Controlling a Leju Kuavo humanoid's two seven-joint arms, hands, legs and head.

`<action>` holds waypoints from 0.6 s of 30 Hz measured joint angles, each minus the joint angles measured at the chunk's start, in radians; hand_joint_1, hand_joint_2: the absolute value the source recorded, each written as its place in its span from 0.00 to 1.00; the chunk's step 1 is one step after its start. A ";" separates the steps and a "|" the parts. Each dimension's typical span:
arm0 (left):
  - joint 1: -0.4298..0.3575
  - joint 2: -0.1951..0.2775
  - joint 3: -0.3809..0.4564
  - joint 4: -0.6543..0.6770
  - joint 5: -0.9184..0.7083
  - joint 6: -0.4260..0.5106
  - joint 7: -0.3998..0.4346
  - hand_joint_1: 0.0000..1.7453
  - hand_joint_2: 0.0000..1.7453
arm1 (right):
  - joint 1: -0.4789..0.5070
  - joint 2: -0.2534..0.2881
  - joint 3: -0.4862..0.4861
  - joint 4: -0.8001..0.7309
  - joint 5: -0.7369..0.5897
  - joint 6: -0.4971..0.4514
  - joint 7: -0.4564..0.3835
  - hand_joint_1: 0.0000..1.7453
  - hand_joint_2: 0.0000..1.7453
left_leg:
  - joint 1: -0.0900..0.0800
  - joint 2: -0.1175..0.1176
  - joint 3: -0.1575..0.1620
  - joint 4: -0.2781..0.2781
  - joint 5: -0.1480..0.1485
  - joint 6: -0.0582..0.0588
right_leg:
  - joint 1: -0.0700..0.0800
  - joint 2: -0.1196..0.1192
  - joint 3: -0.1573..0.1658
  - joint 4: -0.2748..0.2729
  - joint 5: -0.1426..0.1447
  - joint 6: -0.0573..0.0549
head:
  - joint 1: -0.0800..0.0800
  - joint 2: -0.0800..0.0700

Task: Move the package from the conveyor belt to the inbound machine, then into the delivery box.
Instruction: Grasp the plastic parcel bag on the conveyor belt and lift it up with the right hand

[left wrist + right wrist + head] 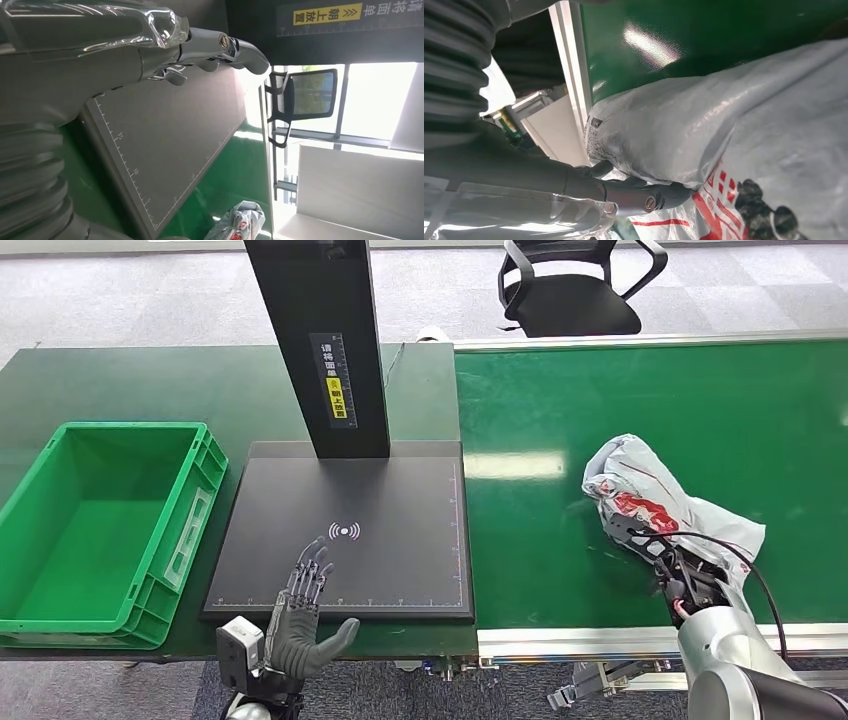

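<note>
The right robot hand (668,558) is open at the grey plastic mailer package (650,495), which lies on the green conveyor belt (560,420) near its front edge. The left robot hand (300,615) hovers open, fingers spread, over the front edge of the black inbound machine platform (400,490). The green delivery box (60,580) sits at the bench's left end.
</note>
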 joint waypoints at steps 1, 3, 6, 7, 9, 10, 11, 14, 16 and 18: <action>0.001 0.000 0.000 0.000 0.000 0.000 0.000 0.00 1.00 | 0.000 0.002 0.003 0.001 0.004 0.000 0.003 0.00 1.00 | 0.000 0.000 0.000 0.000 0.000 0.000 | 0.000 0.000 0.000 0.000 0.000 0.000 | 0.000 0.000; 0.002 0.000 0.000 0.000 0.001 0.000 0.002 0.00 1.00 | 0.001 0.004 0.010 0.004 0.019 0.002 0.013 0.22 1.00 | 0.000 0.000 0.000 0.000 0.000 0.000 | 0.000 0.000 0.000 0.000 0.000 0.000 | 0.000 0.000; 0.006 0.000 0.000 -0.001 0.007 0.000 0.007 0.00 1.00 | 0.007 0.008 0.032 0.008 0.066 0.006 0.040 0.97 1.00 | 0.000 0.000 0.000 0.000 0.000 0.000 | 0.000 -0.001 0.000 0.000 0.000 0.000 | 0.000 0.000; 0.009 0.000 0.000 -0.003 0.010 0.000 0.009 0.00 1.00 | 0.011 0.009 0.041 0.009 0.085 0.007 0.047 1.00 1.00 | 0.000 0.000 0.000 0.000 0.000 0.000 | 0.000 -0.001 0.000 0.000 0.000 0.000 | 0.000 0.000; 0.016 0.000 0.000 -0.010 0.014 -0.001 0.015 0.00 1.00 | 0.019 0.011 0.060 0.011 0.117 0.010 0.055 1.00 1.00 | 0.000 0.000 0.000 0.000 0.000 0.000 | 0.000 -0.001 0.000 0.000 0.000 0.000 | 0.000 0.000; 0.019 0.000 0.000 -0.015 0.015 -0.001 0.017 0.00 1.00 | 0.022 0.012 0.067 0.011 0.129 0.009 0.055 1.00 1.00 | 0.000 0.000 0.000 0.000 0.000 0.000 | 0.000 -0.001 0.000 0.000 0.000 0.000 | 0.000 0.000; 0.023 0.000 0.000 -0.019 0.016 -0.002 0.018 0.00 1.00 | 0.024 0.012 0.075 0.011 0.137 0.007 0.055 1.00 1.00 | 0.000 0.000 0.000 0.000 0.000 0.000 | 0.000 -0.001 0.000 0.000 0.000 0.000 | 0.000 0.000; 0.030 0.000 0.001 -0.030 0.016 -0.003 0.019 0.00 1.00 | 0.027 0.013 0.094 0.012 0.152 -0.003 0.050 1.00 1.00 | 0.000 0.000 0.000 0.000 0.000 0.000 | 0.000 -0.001 0.001 0.000 0.000 0.000 | 0.000 0.000; 0.033 0.000 0.001 -0.036 0.016 -0.003 0.019 0.00 1.00 | 0.027 0.014 0.104 0.012 0.159 -0.007 0.044 1.00 1.00 | 0.000 0.000 0.000 0.000 0.000 0.000 | 0.000 -0.001 0.001 0.000 0.000 0.000 | 0.000 0.000; 0.037 0.000 0.001 -0.042 0.016 -0.003 0.019 0.00 1.00 | 0.027 0.015 0.113 0.012 0.165 -0.008 0.037 1.00 1.00 | 0.000 0.000 0.001 0.000 0.000 0.000 | 0.000 -0.001 0.001 0.000 0.000 0.000 | 0.000 0.000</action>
